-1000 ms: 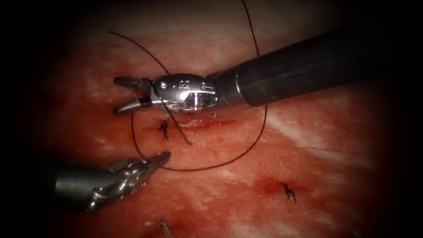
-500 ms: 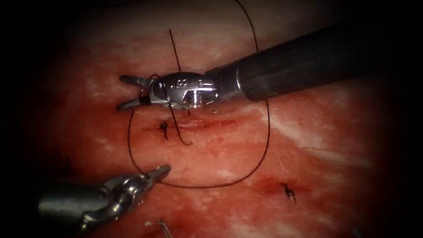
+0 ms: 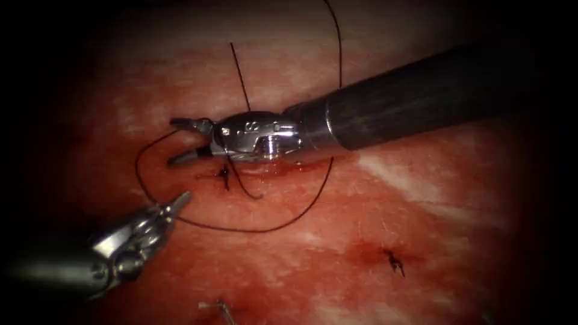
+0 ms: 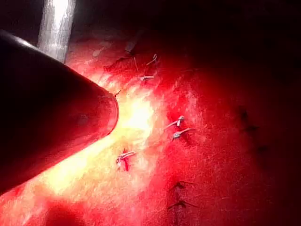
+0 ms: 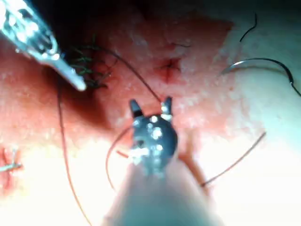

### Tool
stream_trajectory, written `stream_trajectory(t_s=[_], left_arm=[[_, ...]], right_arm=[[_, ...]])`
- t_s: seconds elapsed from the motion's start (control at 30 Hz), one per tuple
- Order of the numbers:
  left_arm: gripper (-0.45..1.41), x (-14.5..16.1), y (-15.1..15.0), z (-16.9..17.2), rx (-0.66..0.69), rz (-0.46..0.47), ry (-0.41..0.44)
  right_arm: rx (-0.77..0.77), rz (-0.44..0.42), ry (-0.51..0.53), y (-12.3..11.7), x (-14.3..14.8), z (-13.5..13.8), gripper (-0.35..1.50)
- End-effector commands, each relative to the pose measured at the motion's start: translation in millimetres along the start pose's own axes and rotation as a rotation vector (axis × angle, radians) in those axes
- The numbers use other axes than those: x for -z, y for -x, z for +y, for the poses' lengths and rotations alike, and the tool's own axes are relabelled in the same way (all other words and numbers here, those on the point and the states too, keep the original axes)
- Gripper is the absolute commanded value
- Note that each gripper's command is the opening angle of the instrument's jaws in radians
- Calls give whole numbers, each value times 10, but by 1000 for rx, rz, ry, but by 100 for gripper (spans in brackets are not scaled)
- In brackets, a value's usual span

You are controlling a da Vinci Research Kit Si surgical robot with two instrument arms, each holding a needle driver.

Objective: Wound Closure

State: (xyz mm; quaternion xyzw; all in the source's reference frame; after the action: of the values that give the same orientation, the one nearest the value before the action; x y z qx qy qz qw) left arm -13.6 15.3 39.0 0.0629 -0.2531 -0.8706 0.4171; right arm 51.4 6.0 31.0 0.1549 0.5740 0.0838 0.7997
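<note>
Got the right gripper (image 3: 174, 142) spread wide open just past the left end of the cut (image 3: 289, 170), jaws gaping and nothing pinched between them. Looks like the thread (image 3: 259, 230) is wound around the wrist right behind those jaws, though, with one strand poking straight up out of it and a short end curling down onto the tissue (image 3: 421, 229) next to a finished stitch (image 3: 224, 174).

Down at the lower left, left gripper (image 3: 180, 198) clamped tight, tips together, apparently pinching the thread right where the big loop swings past. Hard to swear to the exact contact point, but seems gripped rather than just touching. From there, a long loop sweeping out to the left, and another running under the cut and back up behind the right shaft.

As for the needle (image 5: 263, 60): spotted in the right wrist view, lying loose on the pale tissue well away from both grippers, held by neither. Can't tell for sure, but doesn't look stuck in.
</note>
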Motion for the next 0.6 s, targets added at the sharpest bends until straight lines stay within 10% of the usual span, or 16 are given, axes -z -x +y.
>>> stream_trajectory(t_s=[0.03,0.6], left_arm=[[-45,-6,-2,0,2,4,3],[-45,-87,14,70,137,28,60]], right_arm=[[-1,2,-4,2,-6,-2,114],[-15,54,-32,-10,10,0,111]])
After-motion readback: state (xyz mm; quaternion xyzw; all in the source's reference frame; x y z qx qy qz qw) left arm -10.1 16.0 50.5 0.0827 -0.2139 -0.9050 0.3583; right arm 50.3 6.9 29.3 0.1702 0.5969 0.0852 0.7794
